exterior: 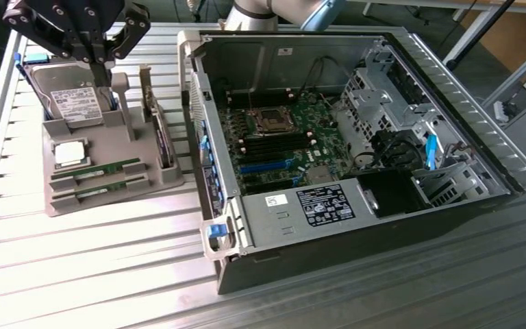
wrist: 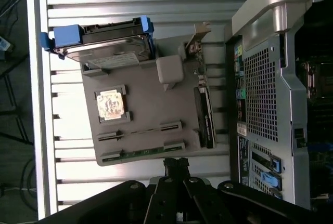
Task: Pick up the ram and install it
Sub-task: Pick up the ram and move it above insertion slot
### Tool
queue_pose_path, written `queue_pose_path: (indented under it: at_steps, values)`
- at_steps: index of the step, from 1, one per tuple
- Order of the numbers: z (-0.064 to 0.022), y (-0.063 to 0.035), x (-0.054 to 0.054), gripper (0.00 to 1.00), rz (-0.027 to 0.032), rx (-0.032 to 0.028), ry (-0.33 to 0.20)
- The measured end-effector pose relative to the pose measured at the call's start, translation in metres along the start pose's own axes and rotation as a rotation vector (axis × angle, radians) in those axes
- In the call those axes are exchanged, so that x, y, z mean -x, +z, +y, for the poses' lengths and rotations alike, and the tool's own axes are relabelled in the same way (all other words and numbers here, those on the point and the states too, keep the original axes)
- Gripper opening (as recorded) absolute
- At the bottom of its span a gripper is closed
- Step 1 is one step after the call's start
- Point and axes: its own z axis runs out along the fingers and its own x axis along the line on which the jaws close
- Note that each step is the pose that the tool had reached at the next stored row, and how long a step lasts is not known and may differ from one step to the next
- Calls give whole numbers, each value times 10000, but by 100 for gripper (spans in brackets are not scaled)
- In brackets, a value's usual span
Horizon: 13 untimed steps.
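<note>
Two ram sticks lie in slots at the near end of a grey holder tray (exterior: 107,147): one ram stick (exterior: 96,171) and a second (exterior: 98,192) just in front of it. In the wrist view one ram stick (wrist: 140,130) shows edge-on, and the green ram stick (wrist: 143,154) lies beside it. My black gripper (exterior: 98,58) hangs well above the tray's far end, over the hard drive, with its fingers shut on nothing. In the wrist view the gripper (wrist: 177,163) points toward the tray edge beside the green stick.
The tray also holds a silver hard drive (exterior: 71,96) in a blue bracket, a square CPU (exterior: 69,152) and an upright card (exterior: 158,133). An open PC case (exterior: 482,137) stands at the exterior view's right, motherboard (exterior: 286,137) exposed. All rests on a slatted metal table (exterior: 98,260).
</note>
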Motion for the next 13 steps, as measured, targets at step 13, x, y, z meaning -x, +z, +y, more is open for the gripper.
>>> queue_pose_path:
  at_steps: [13]
  values:
    - [0, 0, 0, 9, 50, -1, -1274]
